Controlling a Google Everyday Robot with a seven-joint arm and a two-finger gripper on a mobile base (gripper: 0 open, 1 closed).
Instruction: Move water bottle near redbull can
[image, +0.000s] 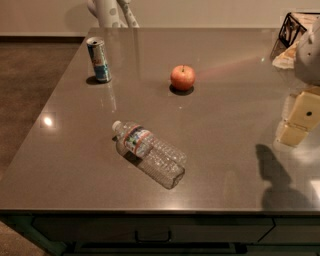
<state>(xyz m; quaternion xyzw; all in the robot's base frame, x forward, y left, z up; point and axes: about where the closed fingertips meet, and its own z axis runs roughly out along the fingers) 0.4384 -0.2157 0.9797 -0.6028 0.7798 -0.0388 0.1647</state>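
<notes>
The water bottle (149, 153) lies on its side on the grey-brown counter (225, 90), near the front, with its white cap pointing to the back left. The redbull can (99, 59) stands upright near the counter's back left corner, well apart from the bottle. My gripper (298, 122) hangs above the counter's right edge, far to the right of the bottle, and holds nothing. Its shadow falls on the counter below it.
A red apple (182, 77) sits on the counter between the can and my gripper, behind the bottle. A black wire rack (295, 27) and some crumpled paper (286, 57) are at the back right corner. The floor drops away to the left.
</notes>
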